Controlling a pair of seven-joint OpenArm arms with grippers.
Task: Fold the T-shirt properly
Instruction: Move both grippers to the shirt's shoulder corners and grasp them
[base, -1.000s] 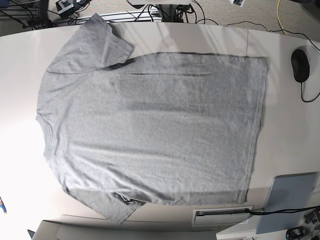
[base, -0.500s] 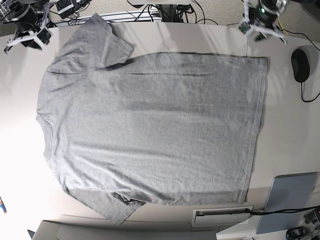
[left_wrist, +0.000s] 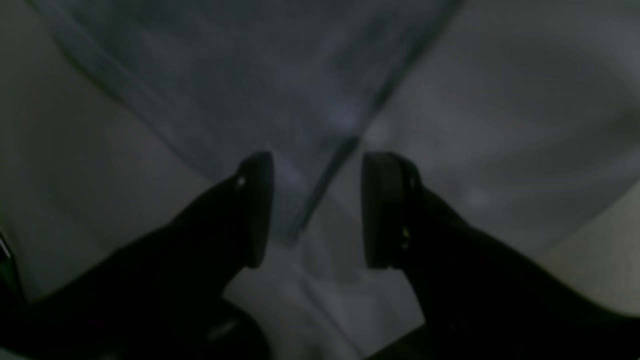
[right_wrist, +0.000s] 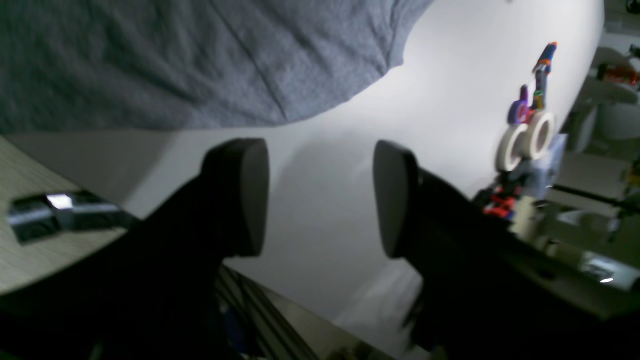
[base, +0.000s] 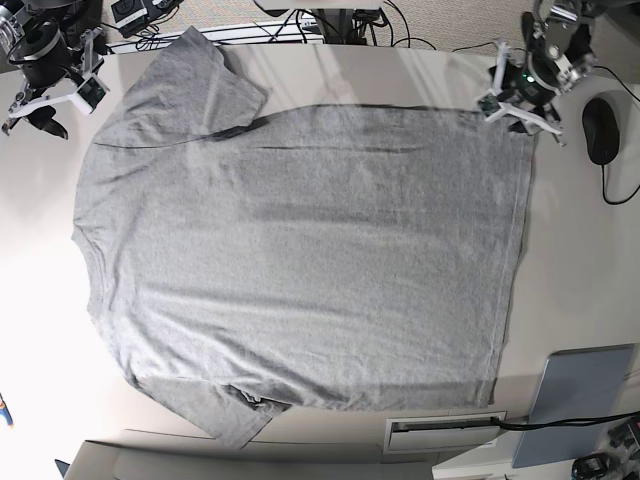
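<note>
Both arms have dropped in from the far edge since a moment ago. The T-shirt (base: 300, 250) lies flat, plain side up, across the table (base: 580, 250). The left gripper (base: 520, 103) hovers part open over its hem corner; the right gripper (base: 45, 95), also part open, is beside the sleeve. A mouse (base: 600, 130) sits nearby, tape rolls (right_wrist: 525, 140) farther off.

Base looks straight down; the left wrist view sits close over the T-shirt (base: 300, 250), the right one over bare table beside it.
</note>
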